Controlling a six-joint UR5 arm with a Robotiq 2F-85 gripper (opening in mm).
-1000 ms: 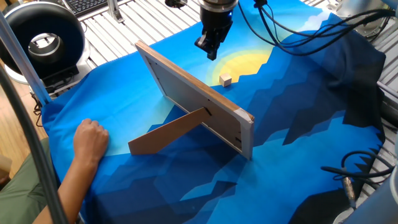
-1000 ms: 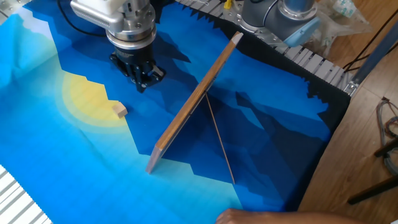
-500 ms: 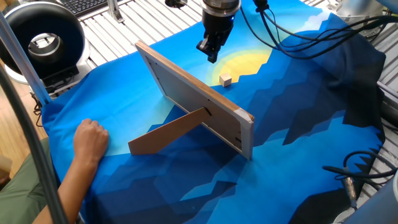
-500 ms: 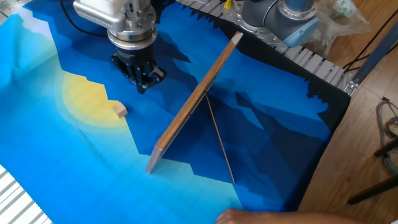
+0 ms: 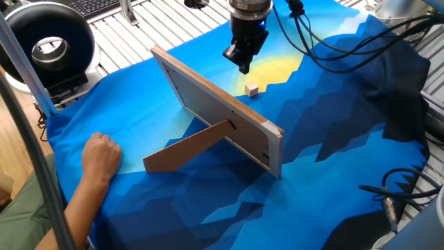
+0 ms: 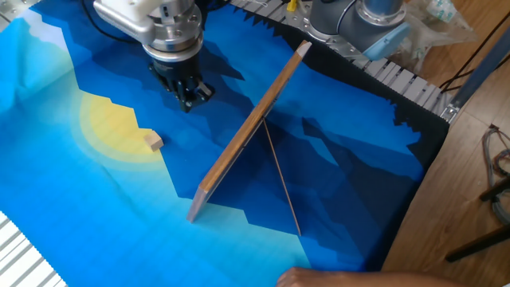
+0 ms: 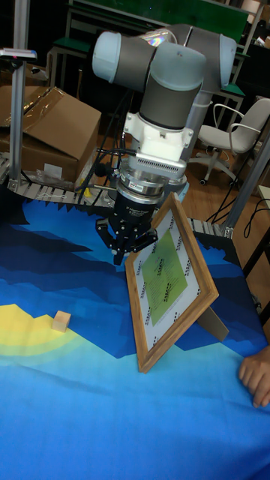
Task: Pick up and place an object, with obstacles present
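Note:
The object, a tiny tan wooden cube (image 5: 252, 89) (image 6: 153, 141) (image 7: 61, 322), lies on the yellow patch of the blue cloth. My gripper (image 5: 243, 64) (image 6: 190, 100) (image 7: 120, 253) hangs above the cloth, a short way from the cube on the board's front side, its fingers closed together on nothing. The obstacle, a wood-edged framed board (image 5: 215, 111) (image 6: 251, 127) (image 7: 169, 281), stands tilted on its brown cardboard prop (image 5: 187, 149) right beside the gripper.
A person's fist (image 5: 101, 157) (image 7: 255, 379) rests on the cloth behind the board. A black round device (image 5: 45, 45) stands at the table's corner. Cables (image 5: 326, 42) trail from the arm across the cloth. The blue cloth (image 6: 72, 199) covers the table.
The gripper has shifted slightly along the board's front side, nearer the cube in one fixed view. Cube, board and fist have not moved.

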